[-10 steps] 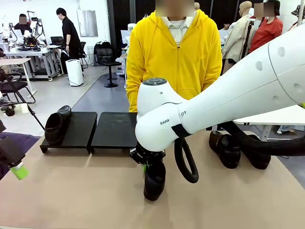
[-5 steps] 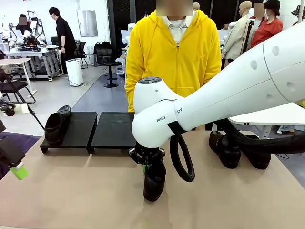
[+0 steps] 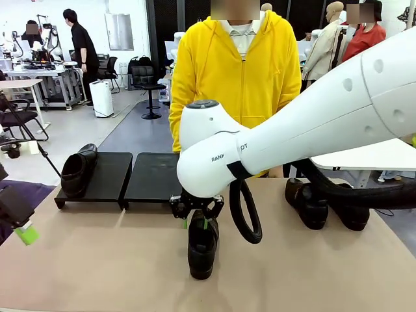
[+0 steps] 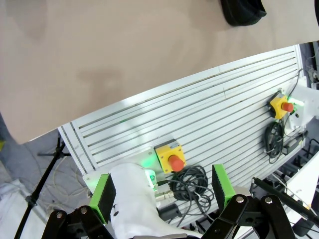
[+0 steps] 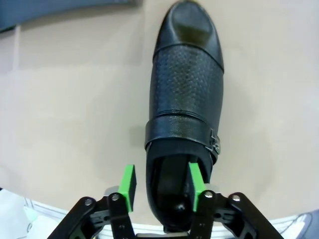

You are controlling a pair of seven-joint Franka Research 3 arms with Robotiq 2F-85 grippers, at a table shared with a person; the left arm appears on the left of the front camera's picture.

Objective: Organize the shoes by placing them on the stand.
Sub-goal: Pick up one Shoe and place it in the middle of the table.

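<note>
A low black two-tray stand [image 3: 156, 177] sits toward the tabletop's far-left corner, with one glossy black leather loafer [image 3: 77, 172] on its left tray. A second loafer [image 3: 203, 247] stands upright near the front edge, and two more loafers [image 3: 309, 205] sit toward the right edge.

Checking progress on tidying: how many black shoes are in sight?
4 shoes: one on the stand's left tray, one on the table under the right pincer, two side by side at the table's right, partly hidden.
</note>
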